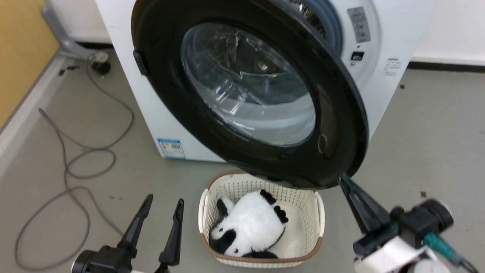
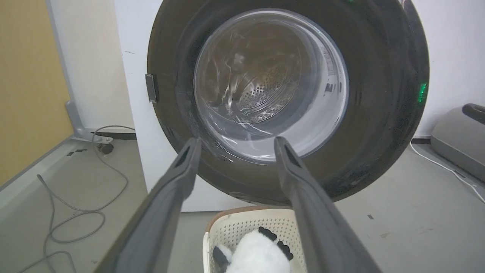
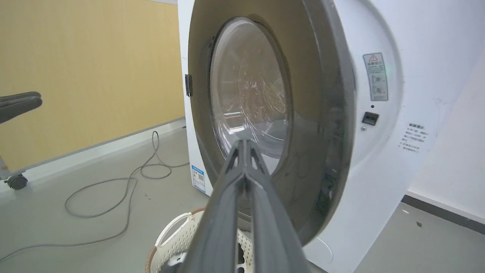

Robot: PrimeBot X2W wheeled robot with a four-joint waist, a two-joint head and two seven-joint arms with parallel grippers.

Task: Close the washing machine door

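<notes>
Round black-framed glass door (image 1: 246,87) ajar before white washing machine (image 1: 151,113); cream plastic basket (image 1: 299,197) on floor (image 1: 416,132) beneath, black-white plush panda (image 1: 250,223) inside; grey cable (image 1: 66,170) left.

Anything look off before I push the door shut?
Nothing spilled or broken. A laundry basket with a panda toy sits right beneath the partly open washing machine door; a loose cable trails at the left.

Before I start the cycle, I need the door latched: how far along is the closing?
Done: the washing machine door stands partway shut. In hand: the right hand, fingers shut together, has its tips at the door's lower rim; the left hand hangs open, apart from it. Left: the grey gasket and latch slot show past the door's right edge, so it needs pushing flush.
</notes>
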